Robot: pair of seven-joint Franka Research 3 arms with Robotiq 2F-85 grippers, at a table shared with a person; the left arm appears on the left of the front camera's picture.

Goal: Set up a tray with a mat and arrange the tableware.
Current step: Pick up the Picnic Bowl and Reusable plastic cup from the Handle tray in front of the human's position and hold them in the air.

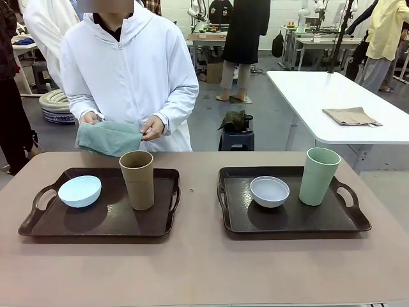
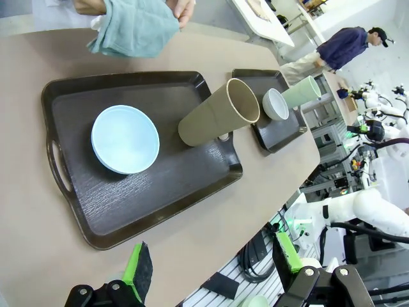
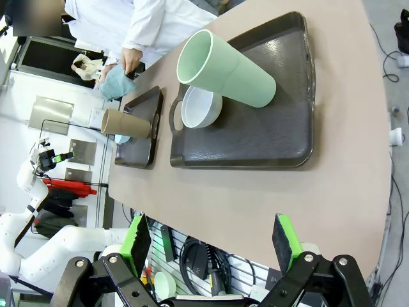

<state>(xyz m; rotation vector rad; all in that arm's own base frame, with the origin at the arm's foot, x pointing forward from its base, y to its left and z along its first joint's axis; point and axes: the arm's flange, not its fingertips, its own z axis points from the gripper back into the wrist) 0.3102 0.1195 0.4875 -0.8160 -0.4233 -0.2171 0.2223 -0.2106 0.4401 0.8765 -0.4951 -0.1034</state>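
Observation:
Two dark trays lie on the brown table. The left tray (image 1: 96, 220) (image 2: 160, 185) carries a light blue bowl (image 1: 80, 190) (image 2: 125, 139) and a brown tumbler (image 1: 138, 180) (image 2: 217, 115). On the right tray (image 1: 287, 217) (image 3: 281, 128) stand a pale grey-white bowl (image 1: 269, 191) (image 3: 201, 107) and a pale green tumbler (image 1: 319, 176) (image 3: 230, 64). A person at the far edge holds a folded teal mat (image 1: 108, 138) (image 2: 131, 29) in both hands. My left gripper (image 2: 213, 262) and right gripper (image 3: 211, 246) hang open and empty, high above the table's near edge.
A white table (image 1: 307, 86) stands at the back right with a folded tan cloth (image 1: 350, 116) on it. A dark stool (image 1: 236, 131) sits behind the brown table. Bare tabletop (image 1: 198, 268) runs between the trays and along the near edge.

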